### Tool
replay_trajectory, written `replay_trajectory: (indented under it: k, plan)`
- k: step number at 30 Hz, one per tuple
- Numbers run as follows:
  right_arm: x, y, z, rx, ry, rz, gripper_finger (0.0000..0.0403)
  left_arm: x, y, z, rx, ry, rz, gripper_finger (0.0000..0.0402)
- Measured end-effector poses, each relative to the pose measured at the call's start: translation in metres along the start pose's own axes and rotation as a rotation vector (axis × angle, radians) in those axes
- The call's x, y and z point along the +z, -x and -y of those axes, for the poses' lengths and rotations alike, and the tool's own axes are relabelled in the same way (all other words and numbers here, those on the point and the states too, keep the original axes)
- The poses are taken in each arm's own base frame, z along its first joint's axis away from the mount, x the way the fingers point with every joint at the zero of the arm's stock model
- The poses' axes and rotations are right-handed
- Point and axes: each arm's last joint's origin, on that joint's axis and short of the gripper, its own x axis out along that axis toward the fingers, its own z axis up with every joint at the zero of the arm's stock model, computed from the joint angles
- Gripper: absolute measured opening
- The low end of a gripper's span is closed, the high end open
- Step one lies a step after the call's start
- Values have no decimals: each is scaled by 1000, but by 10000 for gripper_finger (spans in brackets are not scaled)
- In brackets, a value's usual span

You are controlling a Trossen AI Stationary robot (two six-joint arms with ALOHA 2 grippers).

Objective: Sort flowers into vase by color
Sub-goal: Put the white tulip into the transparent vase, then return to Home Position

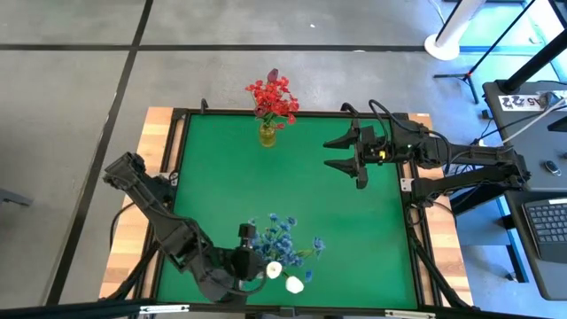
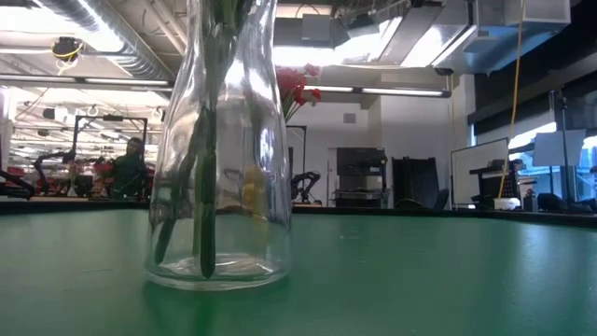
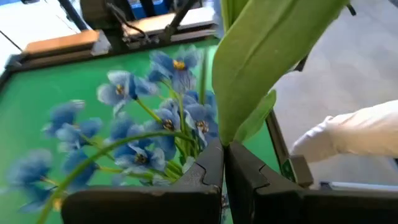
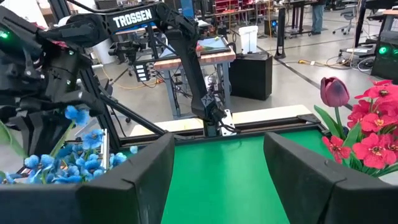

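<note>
— Where's the left gripper?
— Lower centre of the high view, fingers pinched together on a green-stemmed white tulip, beside the blue small-blossom sprays.
— The right gripper?
— Upper right, fingers spread, holding nothing.

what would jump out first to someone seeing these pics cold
The red flowers stand in a small vase at the far edge of the green table. At the near edge, the blue flowers and white tulips cluster by the left gripper, shut on a green stem. The right gripper hovers open, empty.
</note>
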Motion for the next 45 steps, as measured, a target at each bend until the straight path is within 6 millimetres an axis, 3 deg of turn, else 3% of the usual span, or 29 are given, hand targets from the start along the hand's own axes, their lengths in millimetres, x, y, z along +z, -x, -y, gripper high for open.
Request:
replay_trajectory:
  k: [13,27,33,40,45]
  plan:
    - [0,0,-1,18,-9,0,248,-9,-20,4,-59,93,-87,6]
    - [0,0,-2,53,-40,-6,248,-4,-4,-3,-107,136,-86,126]
    - [0,0,-2,53,-40,-7,248,1,22,-6,-160,195,-68,173]
    - [0,0,-1,52,-34,-9,248,15,89,-30,-214,251,75,185]
    - [-2,2,1,-19,66,-24,248,15,132,-59,110,138,240,172]
